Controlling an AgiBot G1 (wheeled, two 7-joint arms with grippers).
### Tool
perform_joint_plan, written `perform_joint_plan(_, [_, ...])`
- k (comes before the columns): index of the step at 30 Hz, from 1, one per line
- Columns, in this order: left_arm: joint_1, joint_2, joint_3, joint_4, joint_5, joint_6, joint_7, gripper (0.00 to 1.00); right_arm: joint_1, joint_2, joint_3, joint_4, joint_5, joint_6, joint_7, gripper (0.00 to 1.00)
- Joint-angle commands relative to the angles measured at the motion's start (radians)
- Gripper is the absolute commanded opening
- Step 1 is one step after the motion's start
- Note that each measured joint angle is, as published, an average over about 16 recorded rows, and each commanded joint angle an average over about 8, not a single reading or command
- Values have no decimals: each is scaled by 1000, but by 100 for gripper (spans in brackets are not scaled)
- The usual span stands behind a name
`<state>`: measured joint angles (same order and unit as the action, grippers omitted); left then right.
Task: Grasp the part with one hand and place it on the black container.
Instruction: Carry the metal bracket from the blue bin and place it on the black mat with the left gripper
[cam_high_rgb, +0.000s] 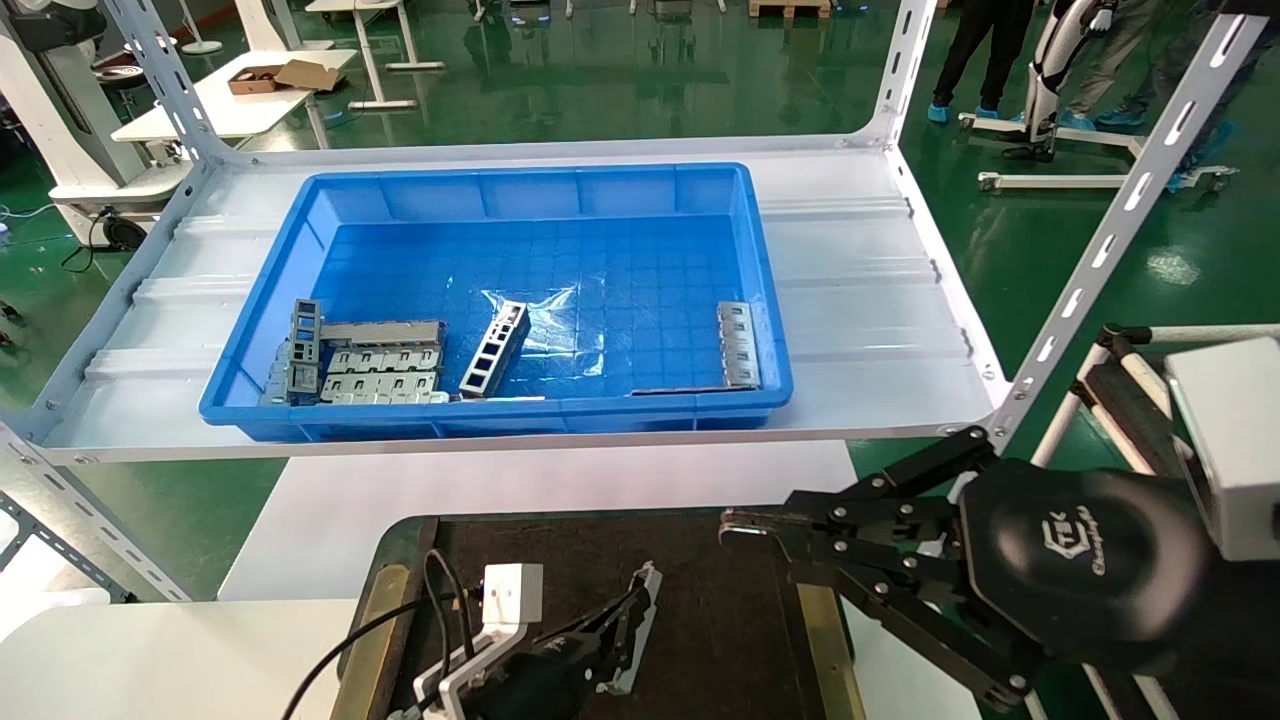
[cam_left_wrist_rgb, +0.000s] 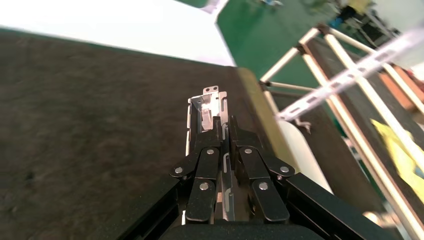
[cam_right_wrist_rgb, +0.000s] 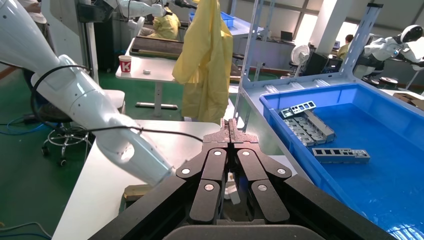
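part (cam_left_wrist_rgb: 206, 116): near half hidden between the left gripper (cam_left_wrist_rgb: 224, 131) fingers
black container (cam_high_rgb: 720, 620): near edge cut off below that gripper
right gripper (cam_high_rgb: 735, 528): wrist cut off

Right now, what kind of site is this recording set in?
Most likely a robotics lab or factory test floor: green coated floor, slotted-angle metal shelving, a blue bin holding grey metal parts, and a white humanoid robot beyond.
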<state>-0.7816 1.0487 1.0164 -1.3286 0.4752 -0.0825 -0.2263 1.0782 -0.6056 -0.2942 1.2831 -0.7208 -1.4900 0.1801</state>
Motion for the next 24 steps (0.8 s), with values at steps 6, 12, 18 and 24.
perform_joint_plan(6, [1,87,8,26,-22,-161,-12,0,0,0,0,0,0,0,0,0])
perform_joint_plan(12, [-15,152,10,85,-31,-214,-16,0,0,0,-1,0,1,0,0,0])
perform_joint_plan(18, [-32,204,3,162,-23,-215,-20,0,0,0,-1,0,1,0,-1,0])
perform_joint_plan(24, [-44,241,-15,233,-1,-201,-25,0,0,1,-1,0,1,1,-1,0])
